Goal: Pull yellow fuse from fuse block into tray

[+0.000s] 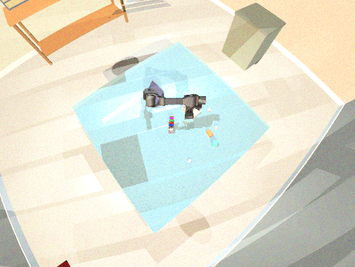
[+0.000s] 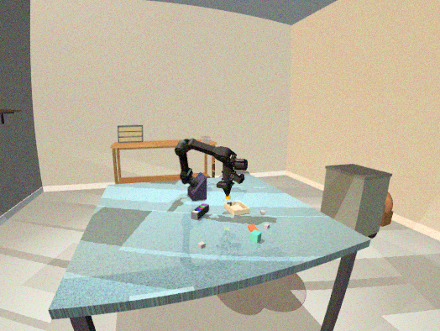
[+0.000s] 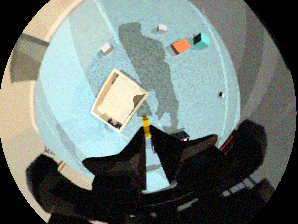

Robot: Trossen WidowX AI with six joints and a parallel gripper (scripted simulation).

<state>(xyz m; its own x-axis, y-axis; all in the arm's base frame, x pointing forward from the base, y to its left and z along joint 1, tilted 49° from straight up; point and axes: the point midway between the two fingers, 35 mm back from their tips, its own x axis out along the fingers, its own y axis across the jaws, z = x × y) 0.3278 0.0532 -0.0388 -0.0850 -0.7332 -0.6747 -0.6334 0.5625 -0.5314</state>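
My gripper (image 1: pixel 188 117) (image 2: pixel 227 194) (image 3: pixel 146 128) is shut on the yellow fuse (image 2: pixel 227 197) (image 3: pixel 146 125), which hangs below the fingertips, clear of the fuse block. The cream tray (image 1: pixel 197 112) (image 2: pixel 241 212) (image 3: pixel 114 100) stands on the table, partly hidden by the arm in the top view. In the exterior view the fuse is above the tray's left side; in the wrist view it shows beside the tray's near right corner. The fuse block (image 1: pixel 171 131) (image 2: pixel 195 215) stands left of the tray with magenta, green, red and blue fuses in it.
An orange block (image 1: pixel 209 133) (image 2: pixel 252 228) (image 3: pixel 180 46) and a teal block (image 1: pixel 215 143) (image 2: pixel 255 236) (image 3: pixel 201 41) lie on the table in front of the tray in the exterior view. Small pale cubes lie about, one (image 1: pixel 209 110) (image 2: pixel 263 212) (image 3: pixel 106 48) near the tray and another (image 1: pixel 189 160) (image 2: pixel 201 244) (image 3: pixel 221 94) farther off.
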